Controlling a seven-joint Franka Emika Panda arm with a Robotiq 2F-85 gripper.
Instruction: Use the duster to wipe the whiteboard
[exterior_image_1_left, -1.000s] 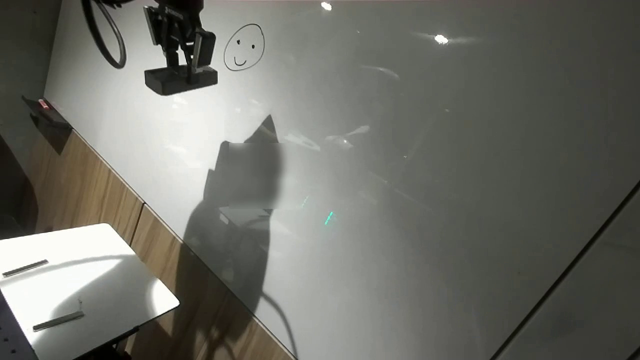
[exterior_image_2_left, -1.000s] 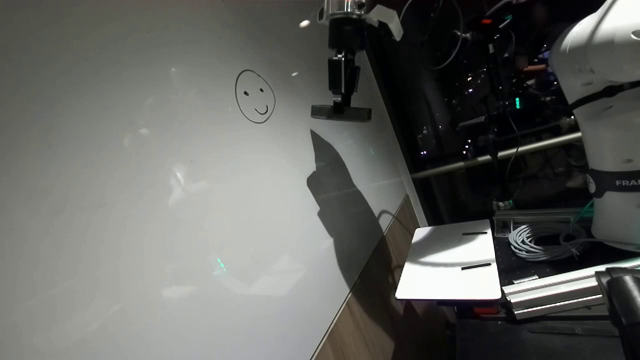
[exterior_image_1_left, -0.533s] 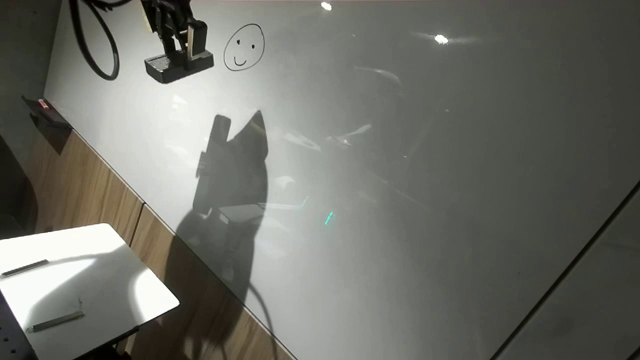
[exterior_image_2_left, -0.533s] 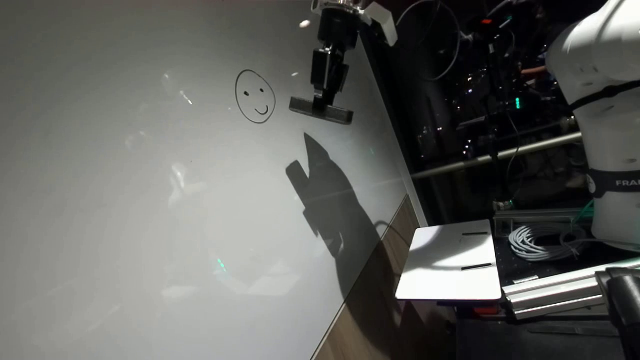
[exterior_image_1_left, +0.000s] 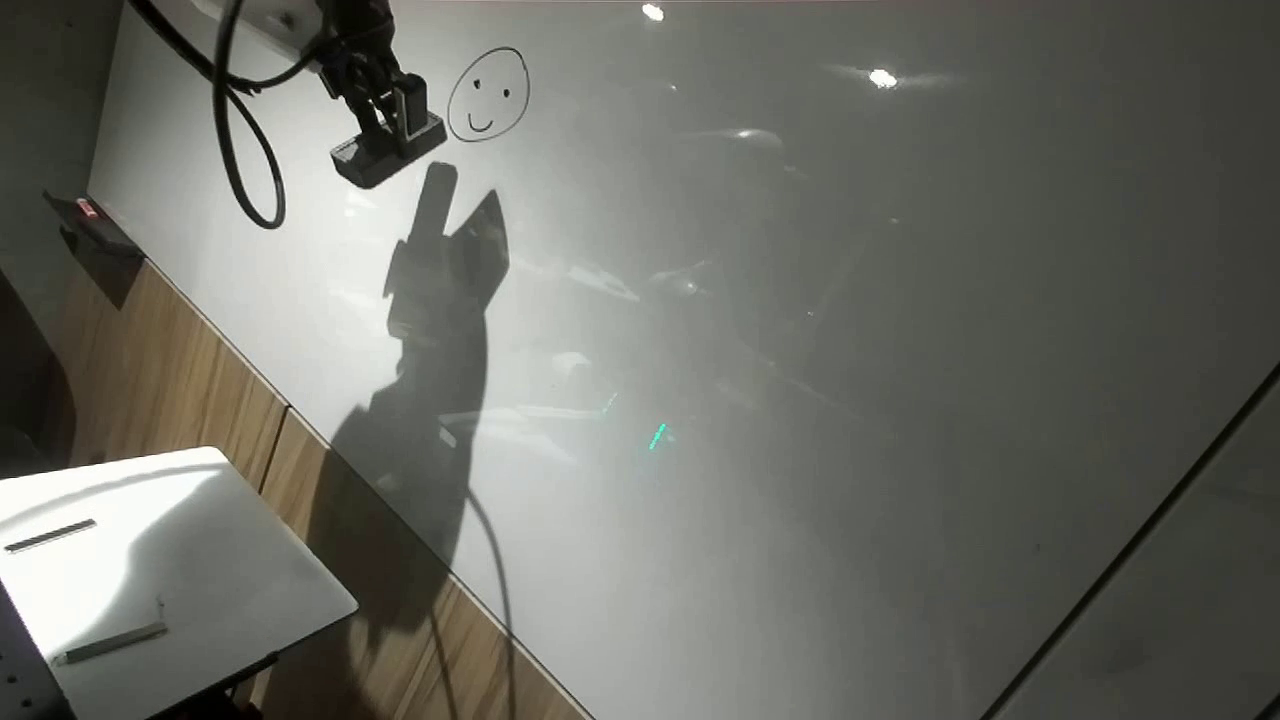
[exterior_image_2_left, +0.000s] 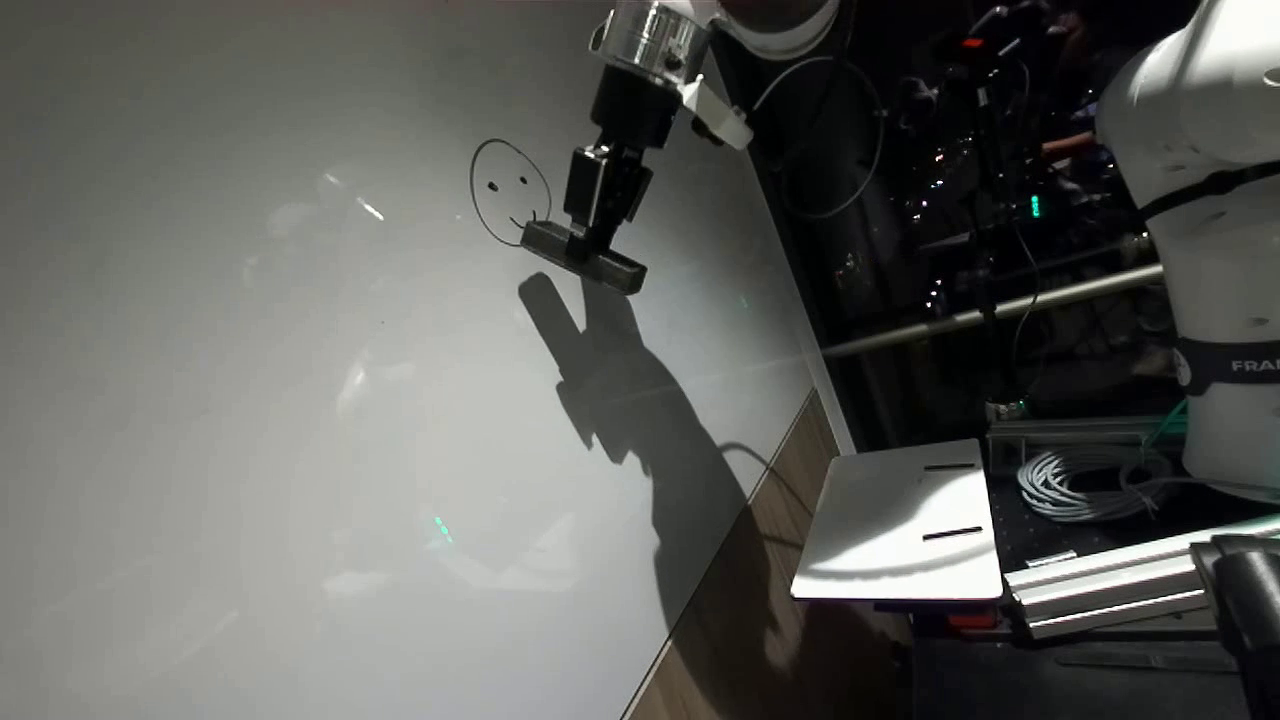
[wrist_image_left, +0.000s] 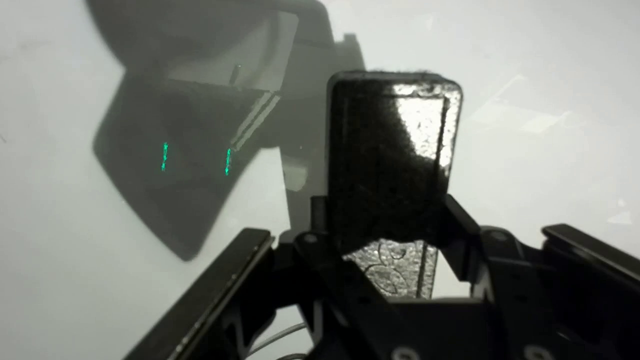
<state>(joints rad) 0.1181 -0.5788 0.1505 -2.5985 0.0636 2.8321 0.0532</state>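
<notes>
The duster (exterior_image_2_left: 618, 270), a dark grey oblong block, is gripped across its middle by my gripper (wrist_image_left: 385, 215), seen shut on it in the wrist view. Behind it spreads the glossy whiteboard (exterior_image_1_left: 800, 400), bearing a drawn smiley face (exterior_image_1_left: 489, 95). In an exterior view the duster (exterior_image_1_left: 365, 162) hangs tilted just below and left of the face. From another angle its end overlaps the lower rim of the smiley face (exterior_image_2_left: 505, 190). A strip of lit board separates the duster from its shadow, so it appears off the surface. The duster's wiping side is hidden in the wrist view.
A white tabletop (exterior_image_2_left: 900, 560) with two thin dark strips stands below, near the robot base (exterior_image_2_left: 1230, 420). Wood panelling (exterior_image_1_left: 200, 370) runs under the board. A small dark ledge (exterior_image_1_left: 100, 230) juts out at its lower corner. A cable loop (exterior_image_1_left: 225, 150) hangs from the arm.
The arm has carried the duster closer to the smiley face and tilted it. The shadow on the board has drawn nearer to the duster. The grip has stayed the same.
</notes>
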